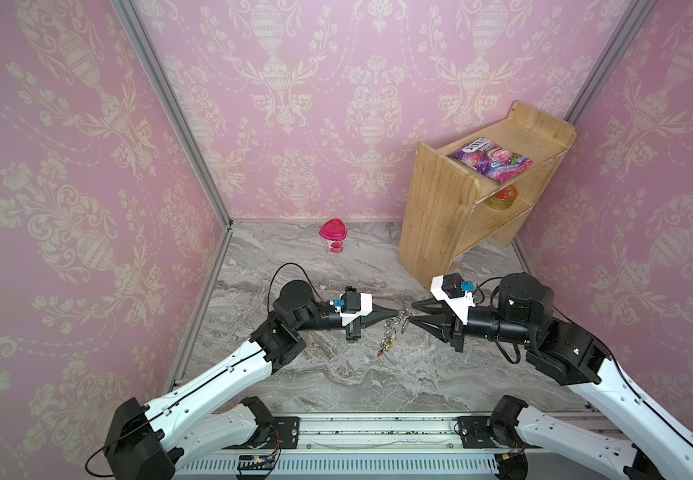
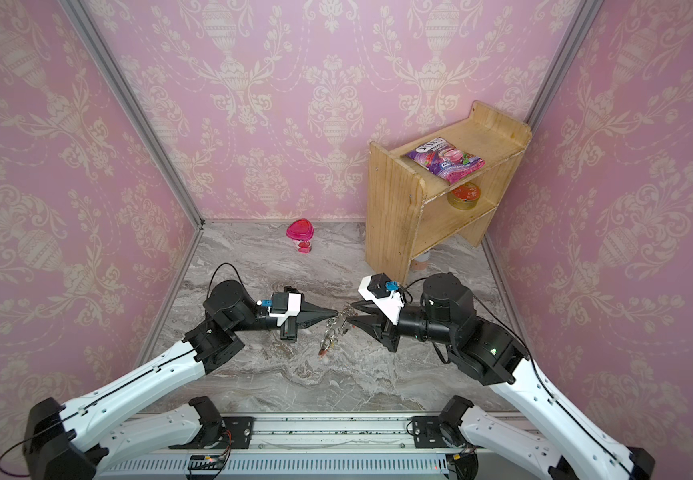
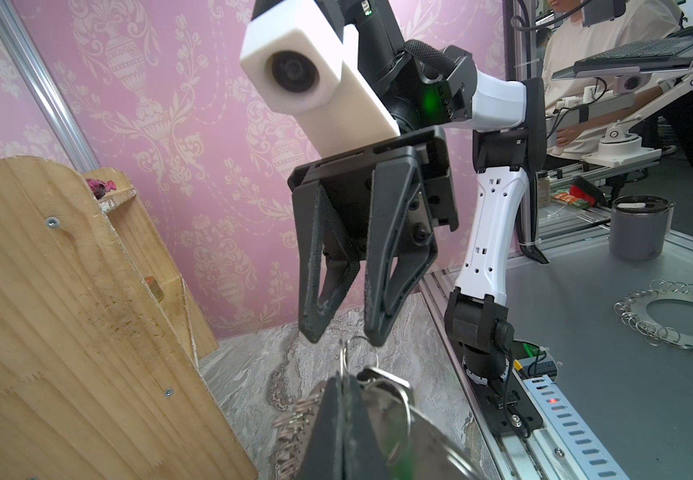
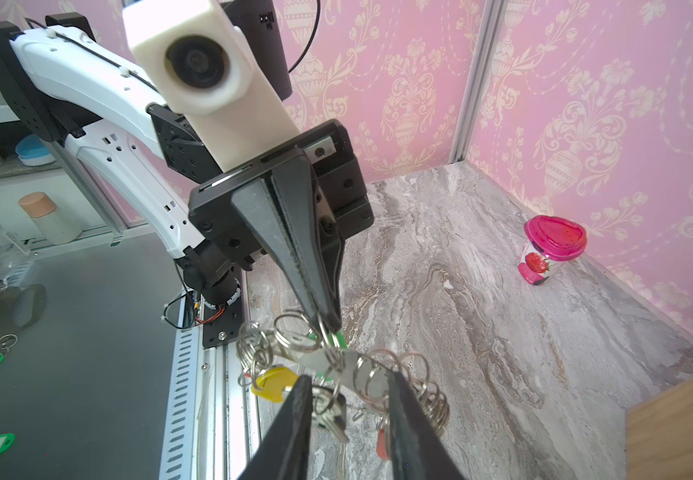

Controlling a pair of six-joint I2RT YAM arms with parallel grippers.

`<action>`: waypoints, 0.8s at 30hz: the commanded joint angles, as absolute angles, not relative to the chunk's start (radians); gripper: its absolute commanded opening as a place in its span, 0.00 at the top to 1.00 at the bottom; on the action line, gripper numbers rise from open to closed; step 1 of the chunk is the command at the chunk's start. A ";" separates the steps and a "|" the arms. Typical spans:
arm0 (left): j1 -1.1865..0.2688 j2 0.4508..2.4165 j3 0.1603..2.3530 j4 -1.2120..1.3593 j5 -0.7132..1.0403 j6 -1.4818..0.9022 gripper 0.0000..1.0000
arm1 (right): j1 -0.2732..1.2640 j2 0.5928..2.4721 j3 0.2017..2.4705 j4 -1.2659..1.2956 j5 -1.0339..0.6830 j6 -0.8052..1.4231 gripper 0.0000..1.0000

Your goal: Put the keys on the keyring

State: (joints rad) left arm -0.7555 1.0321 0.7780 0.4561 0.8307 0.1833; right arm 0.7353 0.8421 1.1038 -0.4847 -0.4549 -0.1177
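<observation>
Keyring, a flat grey-brown crescent-shaped metal plate (image 4: 323, 362) with many small steel rings along its edge, hangs in the air over the grey marble-patterned table (image 1: 336, 374), near the table's middle in both top views (image 1: 392, 328) (image 2: 334, 328). It hangs down from its upper end toward 7 o'clock, and a red plastic tag (image 1: 381, 353) is at its lowest point. A yellow plastic tag (image 4: 274, 382) also hangs from the rings. A small silver metal key (image 4: 330, 415) hangs among them too, but the rings cover it, so I cannot tell which tag belongs to it.

At 9 o'clock from the keyring, the left gripper (image 1: 397, 311) (image 4: 324, 320) has its jaws fully closed and pinches the upper end of the keyring. The plate hangs from this grip alone.

At 3 o'clock, the right gripper (image 1: 411, 312) (image 4: 349, 376) faces the left one, tip to tip. Its jaws stand apart and hold nothing. In the right wrist view several rings and the silver key lie between its two fingers (image 4: 295, 415). It seems the fingers only come near the rings.

Farther out, a pink plastic cup with a strawberry label (image 1: 331, 237) stands at 11 o'clock by the back wall, well apart. A light wooden two-level shelf (image 1: 440, 216) stands at 1 o'clock, with a purple sweets bag (image 1: 490, 162) on its top board.
</observation>
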 commanded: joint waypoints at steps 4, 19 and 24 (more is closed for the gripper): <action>-0.747 1.004 0.764 0.533 0.839 0.162 1.00 | 0.731 0.864 1.118 -0.465 -0.483 -0.061 0.75; -0.745 0.992 0.749 0.574 0.823 0.152 1.00 | 0.732 0.842 1.096 -0.467 -0.477 -0.038 0.90; -0.746 0.995 0.753 0.578 0.828 0.146 1.00 | 0.732 0.848 1.090 -0.454 -0.507 -0.035 0.97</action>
